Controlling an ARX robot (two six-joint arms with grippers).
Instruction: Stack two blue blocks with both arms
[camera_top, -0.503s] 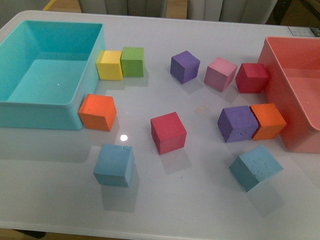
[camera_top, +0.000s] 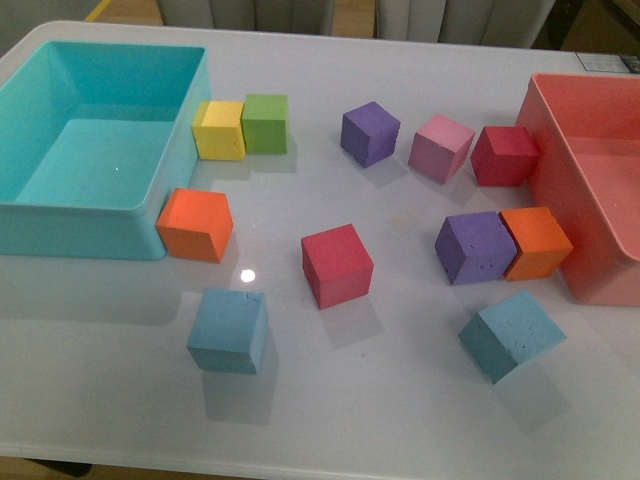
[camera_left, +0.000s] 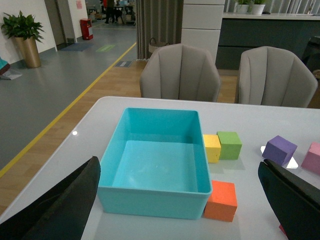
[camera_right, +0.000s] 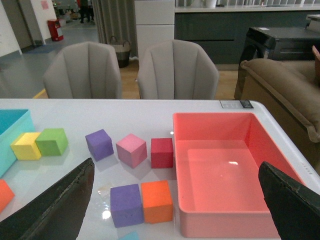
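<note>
The left blue block (camera_top: 228, 330) sits flat on the near part of the white table (camera_top: 400, 410), just in front of an orange cube (camera_top: 195, 224). The right blue block (camera_top: 511, 335) lies well apart from it on the same near strip, turned at an angle. It is just in front of a purple cube (camera_top: 474, 247) and a second orange cube (camera_top: 536, 242), which touch each other. A red cube (camera_top: 337, 265) stands between the two blue ones, a little further back.

Only the front view shows both blue blocks whole, and it shows neither arm. The left wrist view misses them. In the right wrist view a pale blue sliver (camera_right: 131, 235) at the frame edge is probably a corner of the right blue block, though too little shows to be sure.

The wrist views alone show the claws. The left gripper (camera_left: 179, 167) is released, its black fingers (camera_left: 60, 210) spread wide and grasping nothing. The right gripper (camera_right: 176, 167) is the same, with its fingers (camera_right: 292, 205) far apart.

The turquoise bin (camera_top: 90, 225) stands at the table's left with its inner floor bare. A yellow cube (camera_top: 219, 130) touches its outer wall, and a green cube (camera_top: 265, 123) is pressed against the yellow one. The coral bin (camera_top: 590, 275) at the right is cut off in the front view. The right wrist view shows most of its interior, which is also bare. A dark red cube (camera_top: 504, 155) sits just beside its wall, with a pink cube (camera_top: 440, 148) and another purple cube (camera_top: 369, 133) further left.
</note>
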